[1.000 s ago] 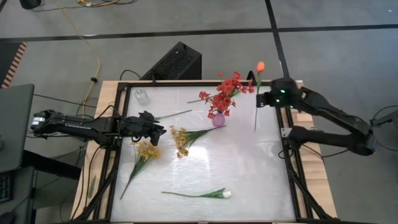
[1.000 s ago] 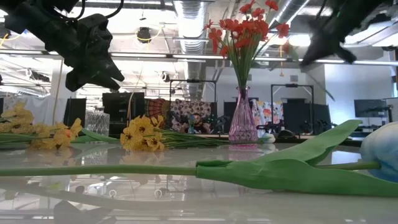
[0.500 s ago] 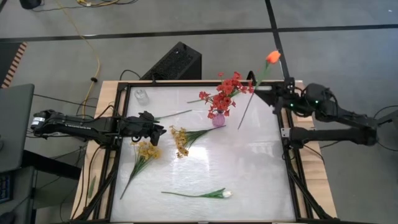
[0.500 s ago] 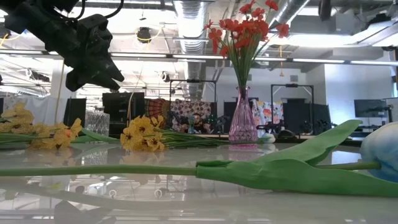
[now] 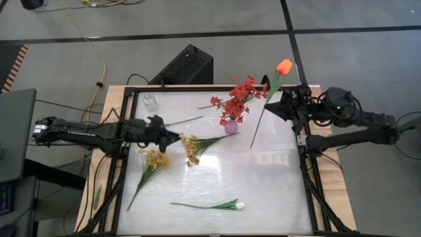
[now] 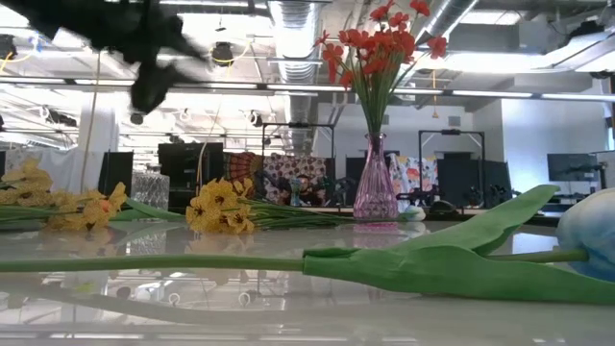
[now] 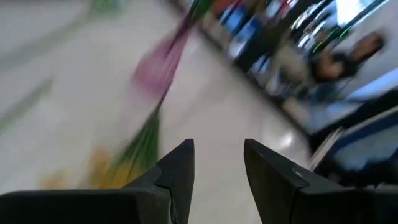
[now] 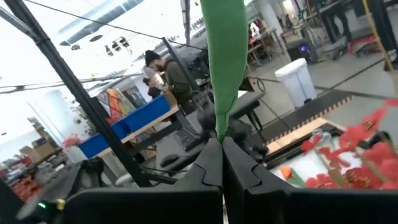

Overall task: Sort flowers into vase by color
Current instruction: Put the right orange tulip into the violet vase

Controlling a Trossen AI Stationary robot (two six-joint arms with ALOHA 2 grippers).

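My right gripper (image 5: 277, 106) is over the table's far right part, shut on the orange flower's stem; the orange bloom (image 5: 284, 66) is past the far edge. The pink vase (image 5: 231, 126) stands left of it and holds the red flowers (image 5: 240, 94). My left gripper (image 5: 169, 135) hovers open over the table's left part, close to two yellow sprays (image 5: 191, 149) (image 5: 156, 158) lying flat. A white tulip (image 5: 239, 205) lies near the near edge. Another orange flower lies left of the vase. My right gripper pinches the orange flower's green stem (image 8: 217, 127) between its two shut fingers (image 8: 208, 163), below the bloom. The fingers come level from the table's right side and lie across the stem. The flower is lifted and slanted, with its lower end (image 5: 252, 145) toward the vase.
A small clear glass vase (image 5: 149, 101) stands at the far left corner. A dark box (image 5: 186, 66) sits on the floor beyond the far edge. The table's black frame (image 5: 303, 158) runs along the right side. Bare white surface lies between the vase and the white tulip.
My right gripper drew back toward the table's right edge, turned over, then came a little back toward the vase. The orange flower tipped from being held up along the right side to a slant, bloom outward and lower end toward the vase. My left gripper has begun moving, blurred.
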